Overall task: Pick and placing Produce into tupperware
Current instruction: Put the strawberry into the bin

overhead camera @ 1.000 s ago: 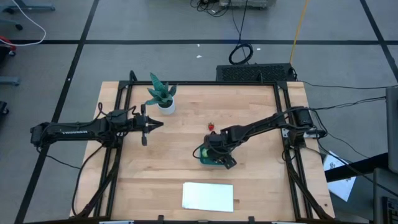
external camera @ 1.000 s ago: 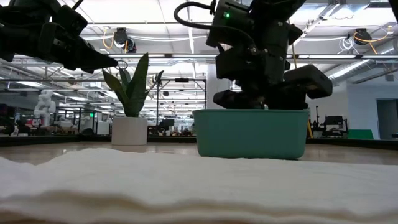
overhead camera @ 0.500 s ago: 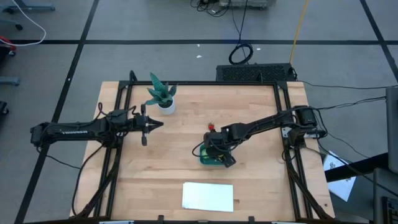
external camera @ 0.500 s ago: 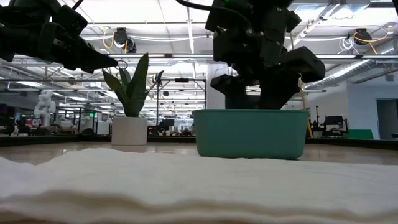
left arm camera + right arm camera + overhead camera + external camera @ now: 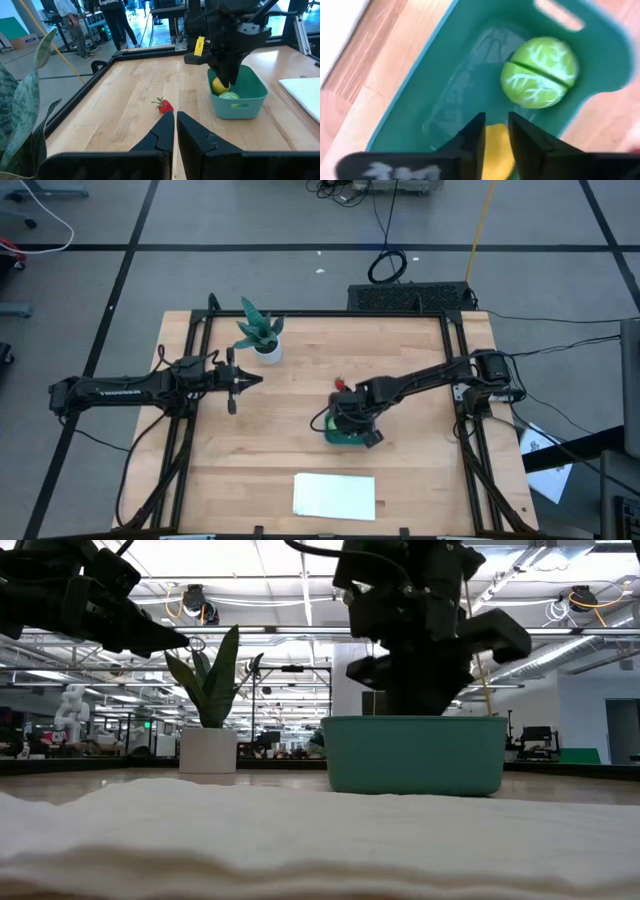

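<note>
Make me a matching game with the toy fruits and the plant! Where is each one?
Things:
1. green round piece
2. yellow lemon
3. red strawberry
4. potted plant

Places:
A. lying on the bare wooden table
B. standing near the table's far edge
C. between the right gripper fingers, inside the teal container
D. lying loose inside the teal container

Pairs: 1-D, 2-C, 3-A, 4-B

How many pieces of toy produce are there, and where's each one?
3. The green piece and the yellow piece lie inside the teal container; the red strawberry lies on the table beside it.
</note>
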Controlling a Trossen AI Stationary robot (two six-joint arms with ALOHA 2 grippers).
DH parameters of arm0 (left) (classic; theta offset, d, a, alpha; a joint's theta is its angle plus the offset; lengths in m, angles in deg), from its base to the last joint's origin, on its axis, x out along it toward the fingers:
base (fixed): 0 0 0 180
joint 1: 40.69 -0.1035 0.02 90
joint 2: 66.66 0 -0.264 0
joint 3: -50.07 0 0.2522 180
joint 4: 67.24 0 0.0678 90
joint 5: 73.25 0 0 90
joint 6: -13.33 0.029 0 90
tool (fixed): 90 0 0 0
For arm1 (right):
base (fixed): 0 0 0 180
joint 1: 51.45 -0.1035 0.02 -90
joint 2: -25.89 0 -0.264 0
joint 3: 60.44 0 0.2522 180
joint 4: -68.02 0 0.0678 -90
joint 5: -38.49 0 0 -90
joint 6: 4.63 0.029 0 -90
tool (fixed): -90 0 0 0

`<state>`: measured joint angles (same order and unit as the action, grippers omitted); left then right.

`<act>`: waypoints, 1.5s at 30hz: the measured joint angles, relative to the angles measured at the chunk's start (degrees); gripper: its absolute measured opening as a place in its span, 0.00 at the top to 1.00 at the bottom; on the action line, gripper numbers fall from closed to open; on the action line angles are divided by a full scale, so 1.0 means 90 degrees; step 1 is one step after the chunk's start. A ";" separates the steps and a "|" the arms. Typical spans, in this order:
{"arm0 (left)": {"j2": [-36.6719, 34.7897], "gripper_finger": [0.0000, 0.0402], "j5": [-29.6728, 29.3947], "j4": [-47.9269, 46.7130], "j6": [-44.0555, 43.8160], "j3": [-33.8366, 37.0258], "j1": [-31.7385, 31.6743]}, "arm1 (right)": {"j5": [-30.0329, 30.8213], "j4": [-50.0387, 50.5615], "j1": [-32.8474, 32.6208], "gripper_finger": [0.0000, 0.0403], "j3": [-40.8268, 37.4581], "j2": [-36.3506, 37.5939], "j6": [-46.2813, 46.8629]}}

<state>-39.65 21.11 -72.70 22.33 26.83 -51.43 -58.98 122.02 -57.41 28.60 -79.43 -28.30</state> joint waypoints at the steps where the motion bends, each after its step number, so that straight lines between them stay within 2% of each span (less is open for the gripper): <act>1: 0.0000 0.94 0.0001 -0.0001 0.0000 0.0000 -0.0001 | 0.0010 0.0087 0.0002 0.85 0.0084 0.0000 -0.0013; 9: -0.0001 0.94 0.0001 -0.0021 0.0008 0.0000 -0.0001 | -0.0001 0.0410 0.0038 0.99 0.0390 0.0002 -0.0116; 25: 0.0000 0.94 0.0000 -0.0084 0.0019 0.0000 -0.0001 | -0.0029 0.0577 0.0154 1.00 0.0390 0.0002 0.0063; 31: 0.0000 0.94 -0.0024 -0.0089 0.0025 0.0000 0.0000 | -0.0021 0.1293 0.0338 1.00 0.0689 0.0124 0.0219; 38: -0.0001 0.94 -0.0163 -0.0094 0.0029 0.0000 -0.0001 | -0.0024 0.1843 0.0668 1.00 0.0998 0.0586 0.0224; 45: -0.0002 0.94 -0.0163 -0.0093 0.0019 0.0000 0.0000 | -0.0356 0.1826 0.1080 1.00 0.1002 0.1345 0.0404</act>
<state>-39.68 19.65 -73.54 22.50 26.83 -51.43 -62.19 138.45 -47.69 37.61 -67.33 -24.66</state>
